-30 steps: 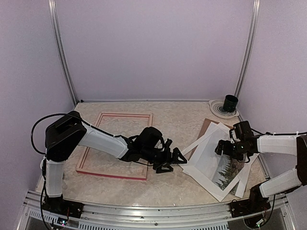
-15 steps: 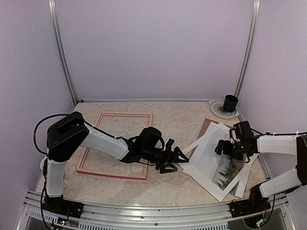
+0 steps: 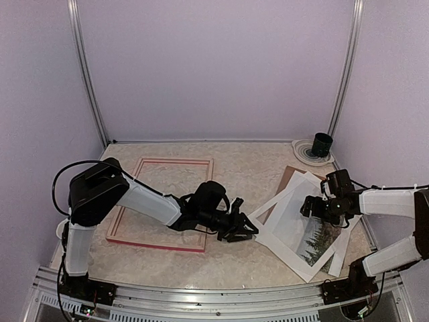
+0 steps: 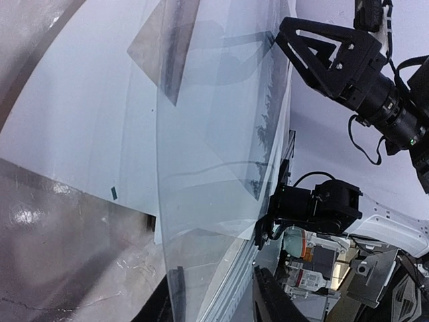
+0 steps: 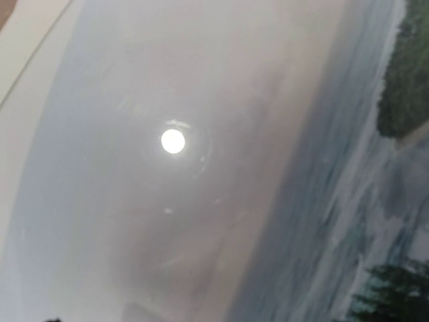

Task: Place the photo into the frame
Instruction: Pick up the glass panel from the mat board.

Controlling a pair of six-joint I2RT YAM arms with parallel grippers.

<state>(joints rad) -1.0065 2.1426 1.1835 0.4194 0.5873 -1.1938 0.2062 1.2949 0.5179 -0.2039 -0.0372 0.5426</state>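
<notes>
The photo (image 3: pixel 316 243) lies on white sheets (image 3: pixel 285 228) at the right of the tabletop (image 3: pixel 248 161), well apart from the frame (image 3: pixel 175 160), which lies flat on the left. The right gripper (image 3: pixel 314 208) sits low on the photo; its jaws are wide open. The left gripper (image 3: pixel 247 228) is closing its jaws, at the edge of a clear pane (image 4: pixel 214 168).

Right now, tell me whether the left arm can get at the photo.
Probably not directly. The left claw sits at the left edge of the white mat; the photo lies farther right, under the right claw and seemingly a clear sheet.
</notes>
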